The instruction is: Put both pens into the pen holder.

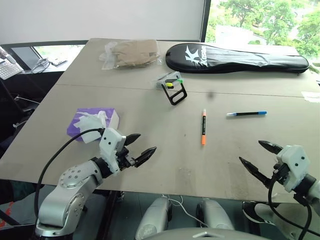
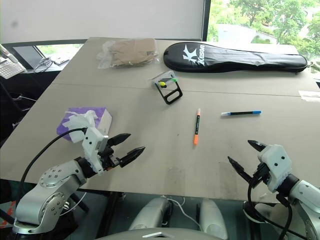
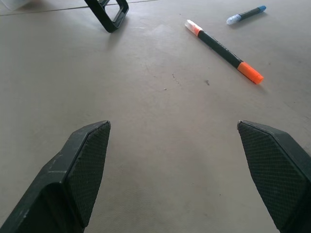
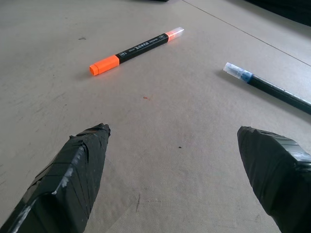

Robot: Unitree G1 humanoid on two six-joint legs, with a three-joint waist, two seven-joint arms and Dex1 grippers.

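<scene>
Inspector A: Status of the pens?

Inspector B: Both lie flat on the surface [image 1: 150, 165]. The orange pen [image 1: 203, 127] sits near the middle; the black pen [image 1: 246, 113] with the blue end lies just to its right, apart from it.

Inspector A: The pen holder?

Inspector B: The pen holder [image 1: 172, 87] stands farther back, beyond the orange pen, before the black racket bag [image 1: 235, 58]. A purple tissue box [image 1: 92, 122] sits at the left.

Inspector A: Hands?

Inspector B: Left hand [image 1: 139, 146] spread wide, empty, above the near edge. Right hand [image 1: 258, 157] likewise spread wide, holding nothing.
</scene>
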